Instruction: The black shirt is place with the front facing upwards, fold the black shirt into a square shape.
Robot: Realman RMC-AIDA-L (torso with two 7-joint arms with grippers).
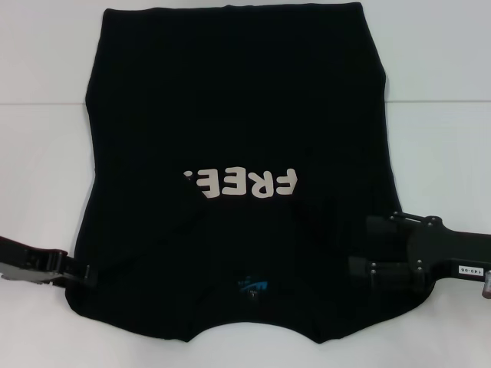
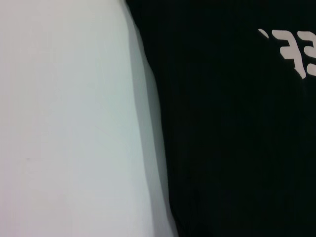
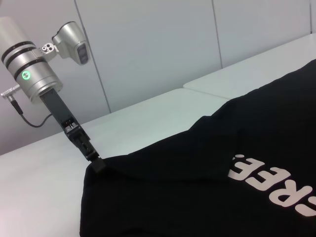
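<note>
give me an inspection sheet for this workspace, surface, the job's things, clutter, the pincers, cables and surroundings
Surface: white table, with a seam line running across it in the head view.
Job's things: black shirt lies front up, "FREE!" print showing, blue neck label at the near edge. The sleeves appear already folded in.
Clutter: nothing seen.
Pincers: left pincer at the shirt's near left edge, its tip touching the fabric in the right wrist view; right pincer over the shirt's near right side, fingers spread one above the other.
Cables: one thin dark cable at the left arm's wrist.
Surroundings: pale panelled wall behind the table.
</note>
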